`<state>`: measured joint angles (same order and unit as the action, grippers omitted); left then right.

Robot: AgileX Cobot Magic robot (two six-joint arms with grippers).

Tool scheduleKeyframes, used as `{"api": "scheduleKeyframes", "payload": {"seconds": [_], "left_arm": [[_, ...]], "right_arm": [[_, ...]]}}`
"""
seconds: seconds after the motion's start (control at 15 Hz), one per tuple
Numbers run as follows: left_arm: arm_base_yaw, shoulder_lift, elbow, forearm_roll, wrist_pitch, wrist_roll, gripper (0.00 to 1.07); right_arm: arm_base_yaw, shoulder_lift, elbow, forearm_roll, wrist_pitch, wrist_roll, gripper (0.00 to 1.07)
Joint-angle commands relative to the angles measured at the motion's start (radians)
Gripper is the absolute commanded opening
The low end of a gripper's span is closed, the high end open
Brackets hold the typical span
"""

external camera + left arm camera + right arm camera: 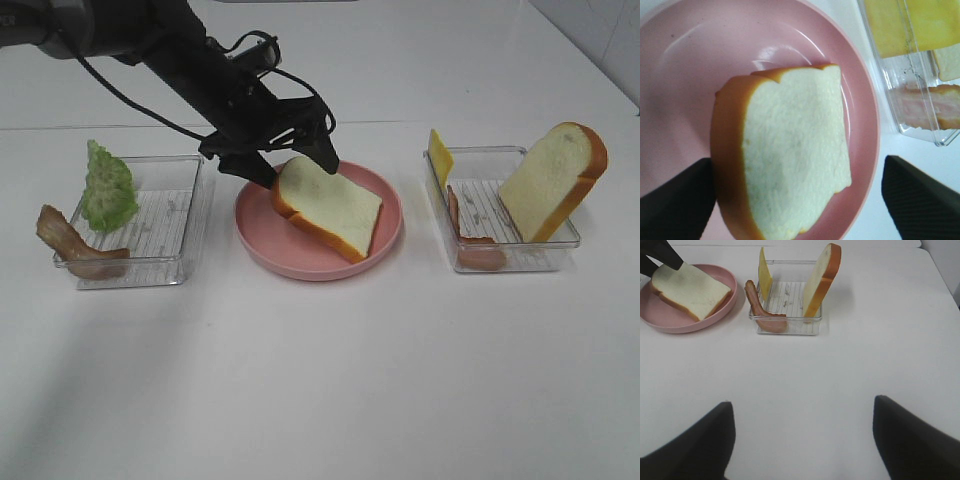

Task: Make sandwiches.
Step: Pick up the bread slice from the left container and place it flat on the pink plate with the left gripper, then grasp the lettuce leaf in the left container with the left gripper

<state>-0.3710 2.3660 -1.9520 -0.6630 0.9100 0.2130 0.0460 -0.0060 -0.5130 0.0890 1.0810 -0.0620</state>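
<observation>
A white bread slice point(330, 207) with an orange-brown crust lies on the round pink plate point(385, 235), its far end close to my left gripper point(298, 168). In the left wrist view the slice point(795, 155) sits between the spread fingers point(675, 200), and the gripper point(796, 162) is open around it. My right gripper point(802, 405) is open over bare table, with nothing between its fingers. It is out of the high view. A second bread slice point(555, 180) leans upright in the right tray.
The clear left tray point(170, 215) holds green lettuce point(108, 188) and a bacon strip point(70, 245) over its corner. The clear right tray point(490, 205) holds yellow cheese point(439, 158) and another bacon strip point(470, 240). White table spreads in front.
</observation>
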Motion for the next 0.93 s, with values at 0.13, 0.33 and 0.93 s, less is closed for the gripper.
{"api": "scheduleKeyframes", "payload": {"seconds": [0.13,0.33,0.93], "left_arm": [[-0.005,-0.044,-0.001,0.17,0.031,-0.08,0.85],[-0.005,-0.103,-0.001,0.218,0.03,-0.099,0.85],[0.018,-0.301,-0.003,0.746,0.223,-0.394,0.78]], "right_arm": [[-0.005,-0.013,0.002,-0.003,-0.005,-0.002,0.73],[-0.005,-0.013,0.002,-0.002,-0.005,-0.002,0.73],[-0.005,-0.013,0.002,-0.001,-0.005,-0.002,0.73]]}}
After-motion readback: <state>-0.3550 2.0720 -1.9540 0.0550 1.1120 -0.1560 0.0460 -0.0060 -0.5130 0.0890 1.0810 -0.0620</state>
